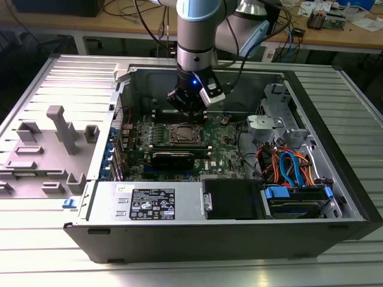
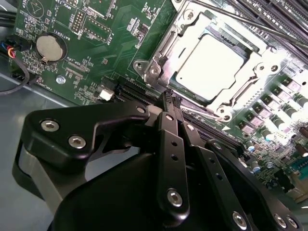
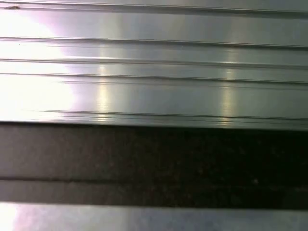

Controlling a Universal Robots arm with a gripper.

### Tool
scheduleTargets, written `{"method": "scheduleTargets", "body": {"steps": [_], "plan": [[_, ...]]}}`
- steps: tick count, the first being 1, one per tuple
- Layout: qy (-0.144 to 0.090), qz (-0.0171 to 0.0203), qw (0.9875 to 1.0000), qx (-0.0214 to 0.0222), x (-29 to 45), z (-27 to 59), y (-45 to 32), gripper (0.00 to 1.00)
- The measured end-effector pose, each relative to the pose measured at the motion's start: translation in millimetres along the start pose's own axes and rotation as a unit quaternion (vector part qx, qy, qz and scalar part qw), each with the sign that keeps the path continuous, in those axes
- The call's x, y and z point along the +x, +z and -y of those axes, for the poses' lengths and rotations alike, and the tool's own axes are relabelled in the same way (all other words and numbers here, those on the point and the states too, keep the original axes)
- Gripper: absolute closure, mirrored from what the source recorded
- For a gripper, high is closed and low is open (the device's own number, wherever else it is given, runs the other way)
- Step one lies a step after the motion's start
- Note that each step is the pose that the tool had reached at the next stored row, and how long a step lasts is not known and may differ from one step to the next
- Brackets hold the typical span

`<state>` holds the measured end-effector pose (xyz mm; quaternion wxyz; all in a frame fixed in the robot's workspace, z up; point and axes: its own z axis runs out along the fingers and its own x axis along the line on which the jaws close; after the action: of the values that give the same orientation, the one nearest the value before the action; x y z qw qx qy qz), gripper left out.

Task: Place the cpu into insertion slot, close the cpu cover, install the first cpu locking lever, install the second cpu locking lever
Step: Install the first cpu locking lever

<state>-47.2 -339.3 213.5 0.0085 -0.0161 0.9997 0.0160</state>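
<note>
The cpu lies flat in its socket on the green motherboard, its shiny top bright. The silver cpu cover lies down over it, framing the chip. One thin wire lever runs along the socket's far side. Another lever runs along the near side. My gripper is shut with nothing between its black fingers, and its tips sit right at the socket's near edge by that lever's end. In the exterior view the gripper hangs just above the socket inside the open computer case.
A coin battery sits on the board beside the socket. A black card, a power supply and coloured cables crowd the case. Grey fixtures stand at the exterior view's left. The first wrist view faces ribbed metal.
</note>
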Motion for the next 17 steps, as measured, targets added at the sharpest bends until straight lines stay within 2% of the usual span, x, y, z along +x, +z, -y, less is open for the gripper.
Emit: {"method": "scheduleTargets", "body": {"steps": [7,17], "plan": [[0.0,0.0,1.0,0.0,-0.9,0.2,5.3,0.89],[0.0,0.0,1.0,0.0,-1.3,0.3,8.4,0.89]]}}
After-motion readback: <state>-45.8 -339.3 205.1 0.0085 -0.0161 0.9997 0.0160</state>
